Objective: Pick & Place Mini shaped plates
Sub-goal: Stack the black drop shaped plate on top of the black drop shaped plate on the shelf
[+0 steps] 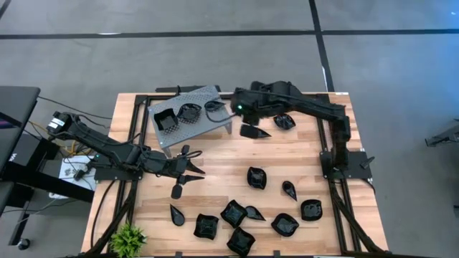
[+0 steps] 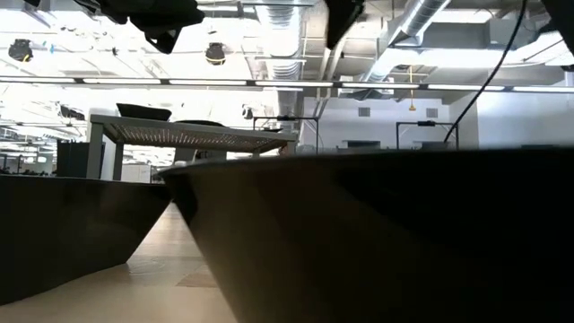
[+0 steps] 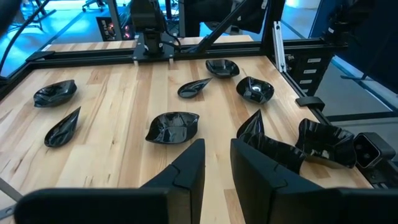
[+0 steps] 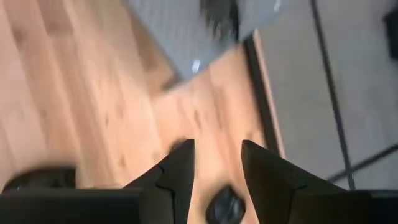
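Plates are everywhere on this desk (image 1: 215, 168), so let's sweep across from the left. Left gripper (image 1: 188, 172) sits well above the wood near the desk's left-middle, jaws parted a little with nothing between them. Just on the near side of it lies a small teardrop plate (image 1: 177, 191), closest of the lot, with another pointed one (image 1: 177, 214) further on. From its wrist camera, a scalloped plate (image 3: 172, 127) lies straight ahead of the fingers (image 3: 186, 171).

Moving on: the grey tray (image 1: 188, 115) stands at the far side, already holding three plates (image 1: 166, 120).

Right beside the tray's right edge hangs the right gripper (image 1: 240, 107), jaws spread and empty in its wrist view. A flat pointed plate (image 1: 253, 131) lies just nearer than it, long axis running roughly left-right.

The main cluster (image 1: 247, 222) waits along the near edge, well apart from the right arm. My call: the left arm is nearer for those.
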`<action>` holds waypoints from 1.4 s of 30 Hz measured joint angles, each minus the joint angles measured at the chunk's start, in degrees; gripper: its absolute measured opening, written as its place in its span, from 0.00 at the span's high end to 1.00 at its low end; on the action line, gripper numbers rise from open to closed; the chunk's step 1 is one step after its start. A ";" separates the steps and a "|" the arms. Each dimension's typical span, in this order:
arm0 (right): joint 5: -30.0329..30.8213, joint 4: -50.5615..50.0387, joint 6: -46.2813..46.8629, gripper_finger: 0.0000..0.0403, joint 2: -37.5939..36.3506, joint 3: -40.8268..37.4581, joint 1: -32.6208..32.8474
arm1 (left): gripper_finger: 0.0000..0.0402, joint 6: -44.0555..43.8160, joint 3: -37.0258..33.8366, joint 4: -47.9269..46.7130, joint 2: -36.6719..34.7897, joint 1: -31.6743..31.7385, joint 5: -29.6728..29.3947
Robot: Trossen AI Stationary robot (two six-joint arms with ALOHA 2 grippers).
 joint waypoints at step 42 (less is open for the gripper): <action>-8.43 42.17 -9.34 0.70 4.21 -55.98 -6.87 | 0.81 0.45 -0.02 0.15 0.00 0.00 0.00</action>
